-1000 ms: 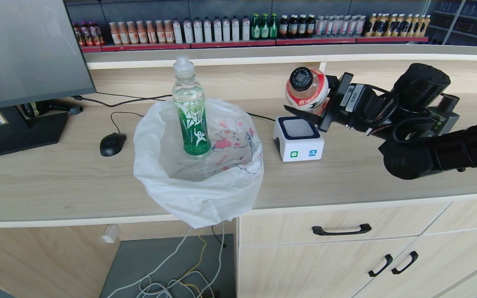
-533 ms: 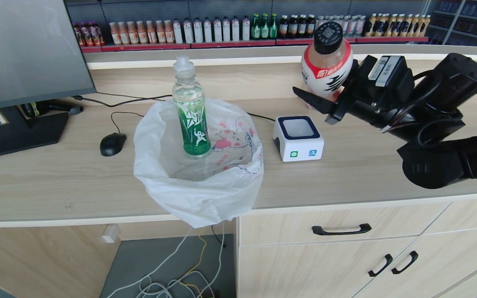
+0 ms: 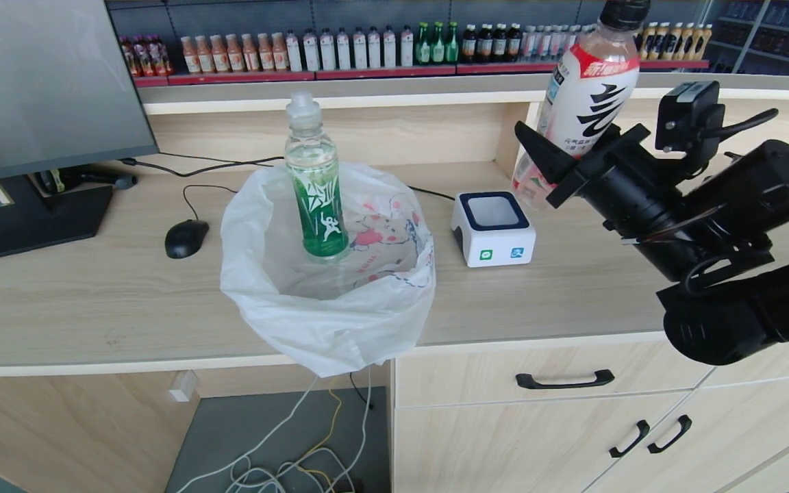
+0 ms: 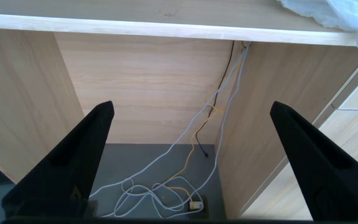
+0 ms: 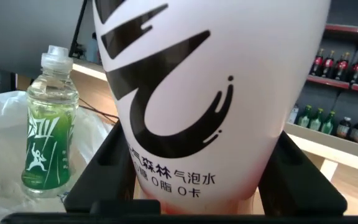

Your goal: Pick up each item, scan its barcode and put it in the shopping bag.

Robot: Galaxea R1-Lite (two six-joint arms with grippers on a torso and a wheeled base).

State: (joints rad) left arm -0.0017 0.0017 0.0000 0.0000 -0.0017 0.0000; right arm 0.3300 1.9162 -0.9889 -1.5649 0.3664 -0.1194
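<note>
My right gripper [image 3: 562, 161] is shut on a pink-and-white drink bottle [image 3: 583, 103] with a black cap, held nearly upright above and just right of the white barcode scanner [image 3: 492, 228]. Up close the bottle [image 5: 210, 93] sits between the black fingers [image 5: 104, 168]. A green bottle [image 3: 314, 185] stands upright inside the open white shopping bag [image 3: 329, 274] at the counter's front edge; the green bottle [image 5: 50, 143] also shows beyond the held one. My left gripper [image 4: 191, 155] hangs open in front of the counter, facing the cable-strewn floor.
A monitor [image 3: 38, 82] stands at the counter's left, with a black mouse [image 3: 185, 237] and cables beside the bag. A raised wooden ledge [image 3: 401, 92] runs behind the scanner. Drawers [image 3: 566, 380] sit under the counter on the right. Shelves of bottles [image 3: 401, 44] line the back.
My right gripper has lifted and turned the pink-and-white bottle from lying with its cap toward me over the scanner to nearly upright, higher and farther right. The bag and green bottle stayed put.
</note>
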